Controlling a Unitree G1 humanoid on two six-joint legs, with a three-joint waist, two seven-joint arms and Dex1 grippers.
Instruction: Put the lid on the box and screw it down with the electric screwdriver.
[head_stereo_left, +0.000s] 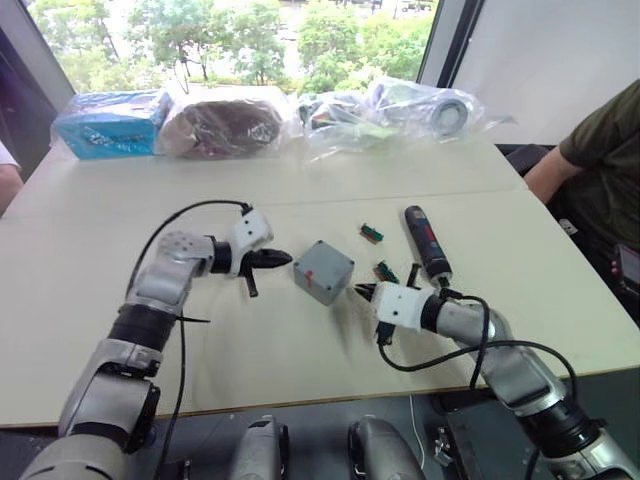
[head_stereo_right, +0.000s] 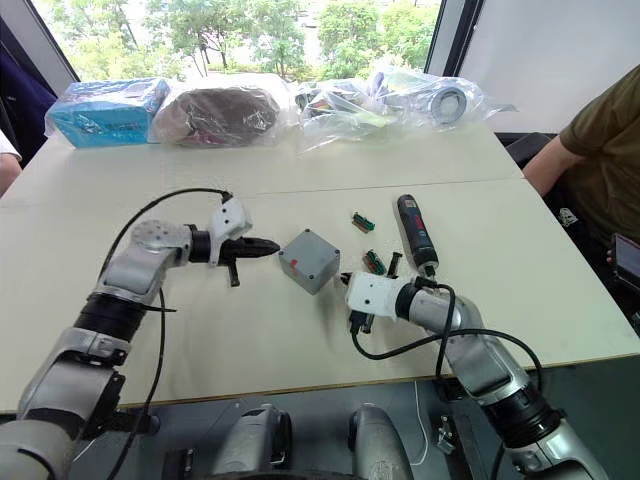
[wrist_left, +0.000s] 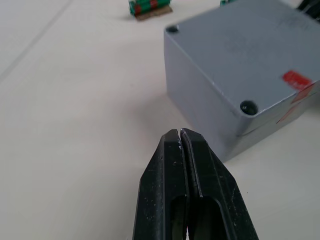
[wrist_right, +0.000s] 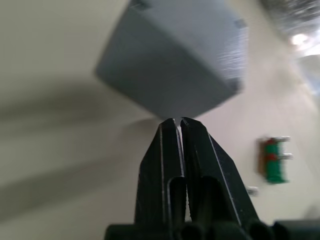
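Two grippers flank a small grey box (head_stereo_left: 323, 271) at the middle of the table (head_stereo_left: 120, 230), each with its black fingers pressed together and nothing between them. The left gripper (head_stereo_left: 281, 259) points in from the left, its tips just beside the box; the right gripper (head_stereo_left: 362, 292) sits at the box's near-right corner, close to it — whether it touches cannot be told.

The lid (wrist_left: 250, 55) appears to be seated on the box already: the left wrist view shows a seam running under the top edge, recessed screw holes at the corners and a red sticker (wrist_left: 296, 80) on top. By that reading the covering step is done and the fastening is what remains.

The electric screwdriver (head_stereo_left: 425, 241) lies flat on the table to the right of the box and a little farther back, untouched. Its long axis runs near to far, leaning slightly leftward at the far end; the butt points away, while the end toward the right gripper looks to be the working tip, though the bit itself is too small to make out. Two green circuit pieces (head_stereo_left: 372, 234) lie between it and the box.

The next move likely calls for both closed grippers to press on the box and turn it straighter — the screwdriver stays on the table for now.
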